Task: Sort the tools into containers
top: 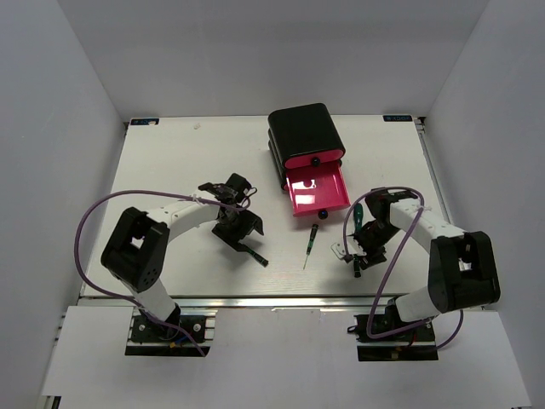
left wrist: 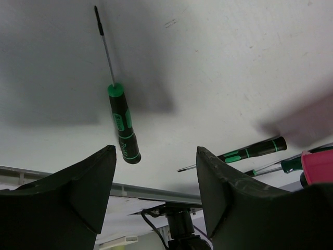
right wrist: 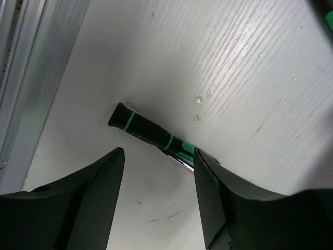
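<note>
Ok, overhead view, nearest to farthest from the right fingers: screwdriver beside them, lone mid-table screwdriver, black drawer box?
1. Thin black-and-green screwdriver, at the right fingers.
2. Lone thin green-and-black screwdriver, mid-table, leftward.
3. Rounded black box of pink drawers, far side.

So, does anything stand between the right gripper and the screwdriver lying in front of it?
Nothing visible does. The right gripper is open, and the screwdriver lies on the table just ahead of it, with its shaft end partly hidden by the gripper.

High rear view over whole table, wrist views near its surface
</note>
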Available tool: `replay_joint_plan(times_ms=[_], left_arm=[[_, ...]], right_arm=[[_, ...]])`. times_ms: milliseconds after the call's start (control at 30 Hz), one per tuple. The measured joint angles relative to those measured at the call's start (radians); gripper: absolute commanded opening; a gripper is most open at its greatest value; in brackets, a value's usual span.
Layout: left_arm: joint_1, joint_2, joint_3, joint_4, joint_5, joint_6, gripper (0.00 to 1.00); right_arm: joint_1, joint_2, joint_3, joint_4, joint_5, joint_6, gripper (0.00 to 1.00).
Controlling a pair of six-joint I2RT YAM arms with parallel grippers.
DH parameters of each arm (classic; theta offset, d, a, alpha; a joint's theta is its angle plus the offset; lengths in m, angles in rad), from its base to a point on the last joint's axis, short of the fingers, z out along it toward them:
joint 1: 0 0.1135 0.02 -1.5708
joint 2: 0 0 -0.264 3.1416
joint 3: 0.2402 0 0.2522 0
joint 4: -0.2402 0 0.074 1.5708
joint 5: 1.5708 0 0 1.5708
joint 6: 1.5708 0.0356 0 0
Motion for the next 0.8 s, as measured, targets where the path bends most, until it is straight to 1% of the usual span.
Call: replay_joint_plan(times_ms=[167,300,500,600,633,700,733,800], left_arm=[[-0.006,0.003,0.002,0.011,0.003,0.0,0.73],[-0.009,0.003,0.003,0.01,0.004,0.0,0.73],[-0.009,0.003,0.011,0.002,-0.002,0.0,0.77],[-0.009,0.001,0.011,-0.005,-0.011,0.0,0.78],[-0.009,-0.002,0.011,-0.007,-0.015,0.0,0.78],[-0.009,-0.009,0.011,-0.012,-0.023,0.001,0.79],[-0.009,-0.014,0.011,-0.013,-0.027,0.001,0.79],[-0.009,-0.022,0.011,-0.019,-0.032,0.001,0.79]], right_arm=[[0.009,0.004,-0.055,0.071,0.02,-0.01,0.62],[0.042,0.022,-0.092,0.127,0.027,-0.014,0.61],[0.087,0.026,-0.095,0.138,0.007,-0.013,0.57],[0.108,0.026,-0.101,0.142,-0.014,-0.013,0.45],[0.114,0.026,-0.102,0.142,-0.023,-0.013,0.33],[0.126,0.029,-0.101,0.145,-0.043,-0.015,0.21],[0.13,0.033,-0.1,0.149,-0.054,-0.014,0.14],[0.139,0.047,-0.092,0.153,-0.081,-0.014,0.08]])
